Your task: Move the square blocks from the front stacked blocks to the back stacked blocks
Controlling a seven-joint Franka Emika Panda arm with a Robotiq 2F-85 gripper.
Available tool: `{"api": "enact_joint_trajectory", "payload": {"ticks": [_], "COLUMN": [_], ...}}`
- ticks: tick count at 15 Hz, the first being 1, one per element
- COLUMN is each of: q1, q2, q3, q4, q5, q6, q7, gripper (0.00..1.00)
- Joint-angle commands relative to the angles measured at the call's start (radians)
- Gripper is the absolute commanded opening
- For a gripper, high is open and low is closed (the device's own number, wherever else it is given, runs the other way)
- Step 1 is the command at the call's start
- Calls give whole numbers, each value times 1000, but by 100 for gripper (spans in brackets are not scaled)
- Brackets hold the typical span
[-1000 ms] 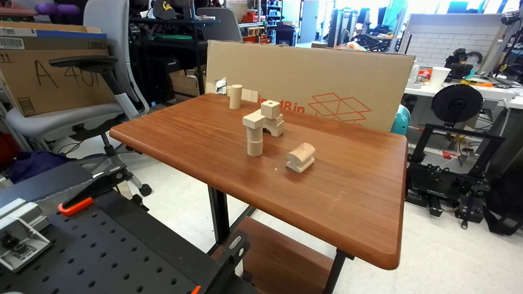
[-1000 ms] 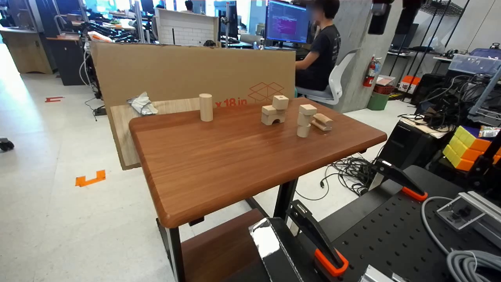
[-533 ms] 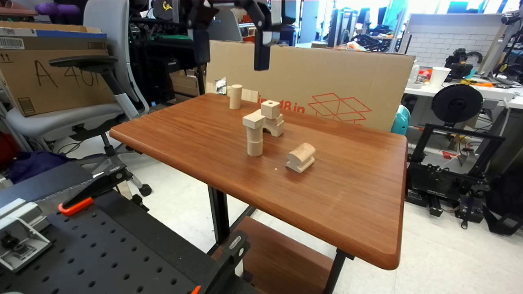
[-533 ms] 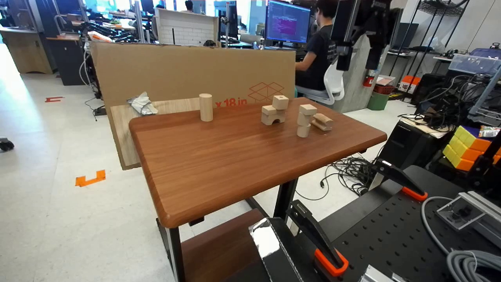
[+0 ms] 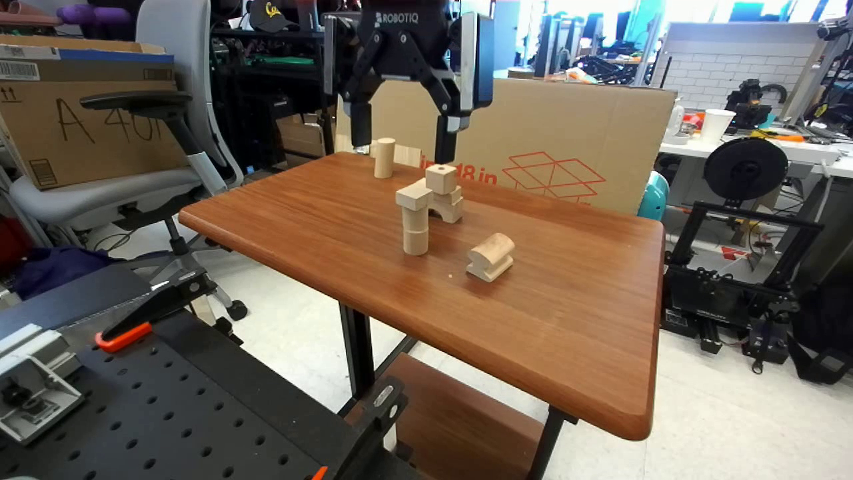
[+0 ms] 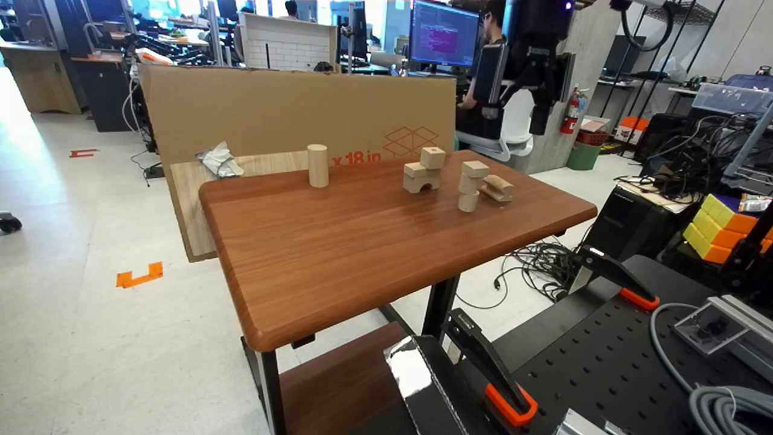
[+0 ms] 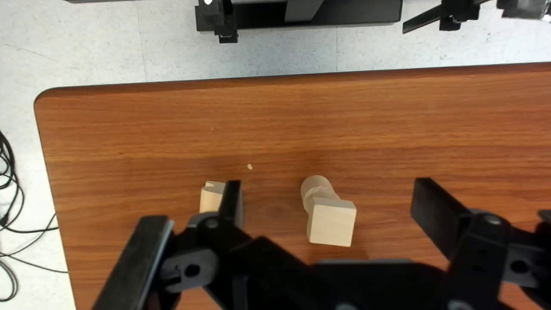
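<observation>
The front stack is two short wooden cylinders [image 5: 416, 241] with a flat square block [image 5: 413, 196] on top. It shows in both exterior views, with the square block [image 6: 474, 168] on its cylinders [image 6: 468, 202]. The back stack is an arch block [image 5: 448, 209] with flat wood on it and a cube [image 5: 441, 179] with a hole on top. The back stack does not show in the wrist view. My gripper [image 5: 402, 148] is open and empty, in the air above the stacks. In the wrist view the square block [image 7: 331, 221] appears between the spread fingers of the gripper [image 7: 327, 185].
A grooved wooden block [image 5: 492, 257] lies near the front stack, partly behind a finger in the wrist view [image 7: 210, 198]. A tall cylinder [image 5: 384, 159] stands toward the far end of the table [image 5: 566, 320]. A cardboard sheet [image 5: 533, 127] stands along the table's back edge.
My gripper has come into view from above and moved down toward the stacks, staying open. The blocks have not moved.
</observation>
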Motion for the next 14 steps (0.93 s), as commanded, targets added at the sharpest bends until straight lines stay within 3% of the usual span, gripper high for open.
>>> {"api": "enact_joint_trajectory", "payload": {"ticks": [1,11,12,14], "q1": [8,33,35,37], "q2": [77,211,220,235], "q3": [7,-2,-2,-1], "q4": [53,150,156,168], "q5": [-16,-76,-79,-82], "q6": [24,20,21,17], "q7": [40,128,130,131], "gripper": [100,100,78,66]}}
